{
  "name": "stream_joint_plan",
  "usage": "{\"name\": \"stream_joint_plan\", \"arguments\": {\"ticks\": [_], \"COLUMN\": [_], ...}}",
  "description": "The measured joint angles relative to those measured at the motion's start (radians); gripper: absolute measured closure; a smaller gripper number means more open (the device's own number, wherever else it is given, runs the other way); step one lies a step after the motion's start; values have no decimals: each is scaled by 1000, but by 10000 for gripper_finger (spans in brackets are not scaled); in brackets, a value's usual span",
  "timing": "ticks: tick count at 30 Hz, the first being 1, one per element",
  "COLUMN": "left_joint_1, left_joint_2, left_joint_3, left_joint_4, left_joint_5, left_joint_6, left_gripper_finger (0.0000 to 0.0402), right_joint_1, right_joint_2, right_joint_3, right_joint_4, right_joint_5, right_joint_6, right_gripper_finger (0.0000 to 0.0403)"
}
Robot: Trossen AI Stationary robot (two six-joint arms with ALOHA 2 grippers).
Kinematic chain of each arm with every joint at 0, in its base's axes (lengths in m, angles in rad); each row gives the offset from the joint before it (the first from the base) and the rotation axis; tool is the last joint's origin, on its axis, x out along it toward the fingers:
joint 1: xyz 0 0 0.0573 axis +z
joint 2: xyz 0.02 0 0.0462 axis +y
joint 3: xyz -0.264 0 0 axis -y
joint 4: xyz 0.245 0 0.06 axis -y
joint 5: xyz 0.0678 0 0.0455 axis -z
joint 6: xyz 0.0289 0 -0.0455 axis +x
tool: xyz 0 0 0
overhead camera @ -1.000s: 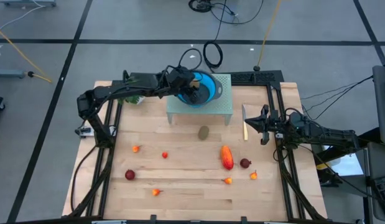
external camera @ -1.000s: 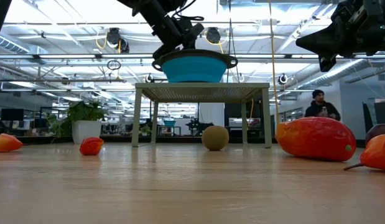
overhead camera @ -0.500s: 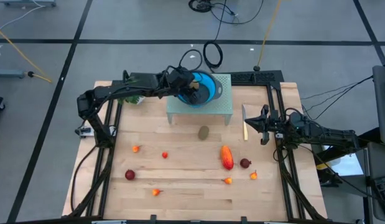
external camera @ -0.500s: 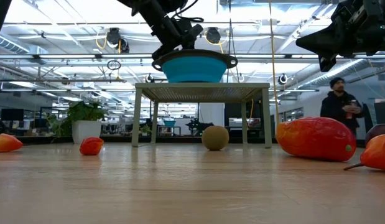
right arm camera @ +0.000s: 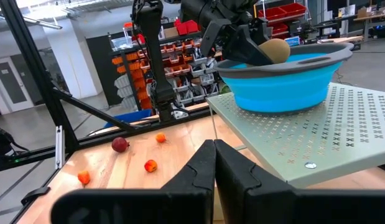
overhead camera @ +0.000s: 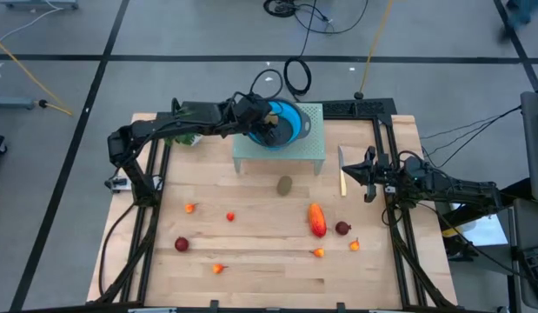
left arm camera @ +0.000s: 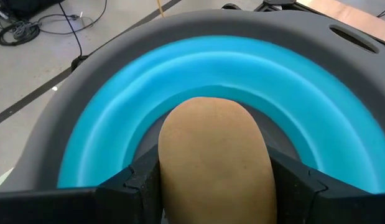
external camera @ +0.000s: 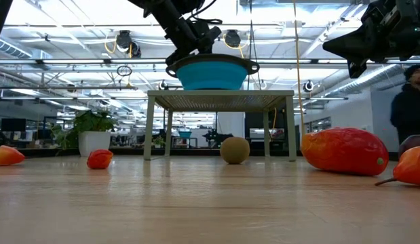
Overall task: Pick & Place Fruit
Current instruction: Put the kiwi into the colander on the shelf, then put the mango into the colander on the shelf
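My left gripper (left arm camera: 214,190) is shut on a brown kiwi (left arm camera: 214,155) over the blue bowl (overhead camera: 286,126), which stands on the pale perforated stand (overhead camera: 282,149) at the table's far side. The right wrist view shows that kiwi (right arm camera: 274,48) at the height of the bowl's grey rim (right arm camera: 316,53). A second kiwi (overhead camera: 285,184) lies on the table in front of the stand. The long orange-red piece (overhead camera: 316,220), dark red round ones (overhead camera: 342,228) (overhead camera: 181,244) and tiny orange ones (overhead camera: 190,207) lie nearer. My right gripper (right arm camera: 214,155) waits shut at the table's right side. My left gripper pinches the kiwi between its two fingers (left arm camera: 142,183), one on each side (left arm camera: 170,174) of the fruit. The fingers slant down into the bowl from the table's left. The kiwi's free end points forward over the blue inside; its underside is hidden by the rim.
A yellow-handled knife (overhead camera: 342,181) lies right of the stand, close to my right gripper. A green leafy bunch (overhead camera: 186,137) sits at the far left under my left arm. The wooden table (overhead camera: 269,283) has bare room along its near edge.
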Motion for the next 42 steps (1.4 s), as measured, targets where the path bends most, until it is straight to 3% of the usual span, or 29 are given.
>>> {"name": "stream_joint_plan", "arguments": {"ticks": [22,42], "left_joint_1": [0,0], "left_joint_2": [0,-1], "left_joint_3": [0,0], "left_joint_4": [-42,-42], "left_joint_5": [-45,-45], "left_joint_6": [28,28], "left_gripper_finger": [190,101], "right_joint_1": [0,0], "right_joint_2": [0,0], "right_joint_3": [0,0], "right_joint_4": [0,0], "right_joint_5": [0,0], "right_joint_6": [-3,-3], "right_gripper_finger": [403,403]}}
